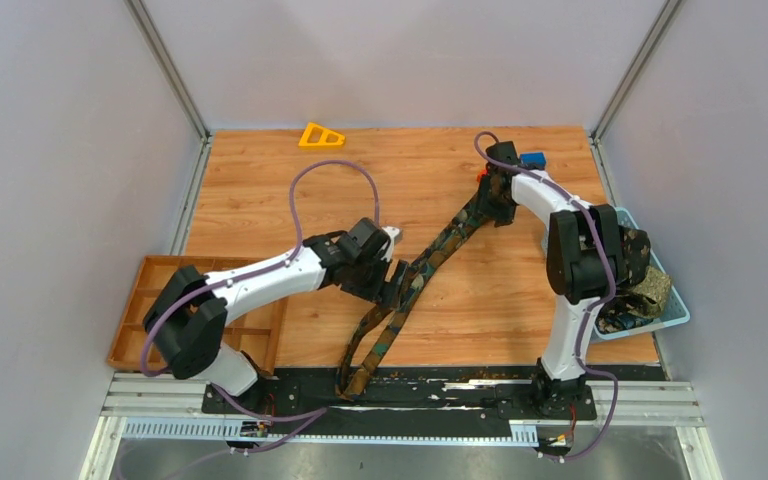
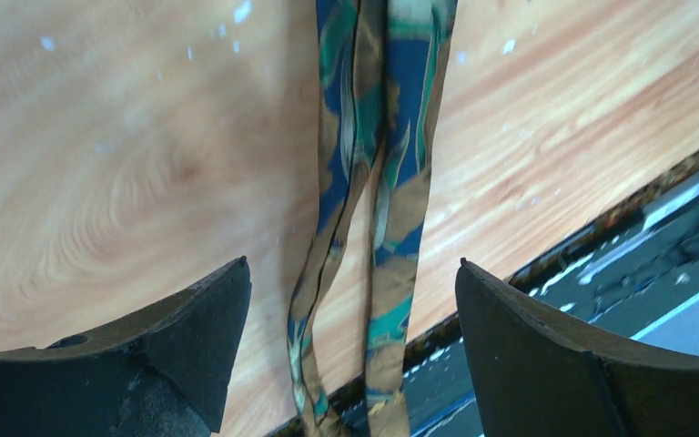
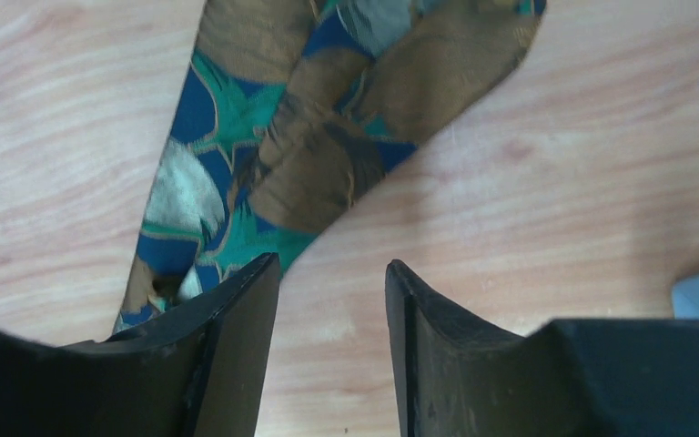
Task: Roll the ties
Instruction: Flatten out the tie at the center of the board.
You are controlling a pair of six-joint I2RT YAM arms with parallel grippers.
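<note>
Furthest left, an orange-brown compartmented tray is seen at the left edge of the wood-grain tabletop, partly covered by the left arm. Near the far edge, a yellow triangular toy block is shown lying alone.

The left gripper is held low over the middle of the tabletop. In the left wrist view its black fingers are spread wide and nothing is pinched; the fabric passes on the wood under the gap.

One long narrow necktie, dark with olive, gold and teal mottling, is laid diagonally from right of centre down to the near edge, where the black strip in front of the arm bases is reached. It is doubled along its length, so two strands are seen side by side.

The right gripper is placed over the far end of the necktie. Its fingers are parted by a moderate gap in which only bare wood is seen. The wide pointed end lies flat just ahead and to the left; whether the left fingertip touches it cannot be told.

Beside the right wrist, a small blue block and a small red-orange piece are shown.

Furthest right, a pale blue plastic basket is set at the tabletop's right edge, with further ties bundled inside.
</note>
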